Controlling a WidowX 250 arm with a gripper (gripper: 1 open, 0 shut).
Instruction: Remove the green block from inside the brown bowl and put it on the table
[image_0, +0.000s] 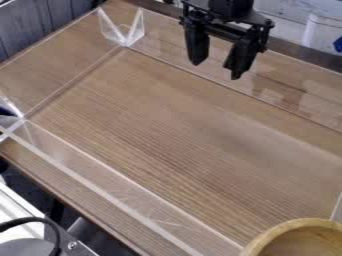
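Low clear plastic walls (114, 192) edge the surface. Beyond the surface's far edge stands something white (323, 33), with a small blue thing (338, 45) at the right edge of view. A black cable (30, 221) curves at the lower left.

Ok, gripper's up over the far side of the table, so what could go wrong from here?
The bowl is cut off at the picture's lower right corner, and no green block shows in the part in view, so a reach in could be aimed blind.

The gripper hangs open at the far side, well away from the bowl, so the long travel may leave it off-centre and its fingers could catch the thick rim.

The low clear walls are hard to see against the table; a low pass might clip one.
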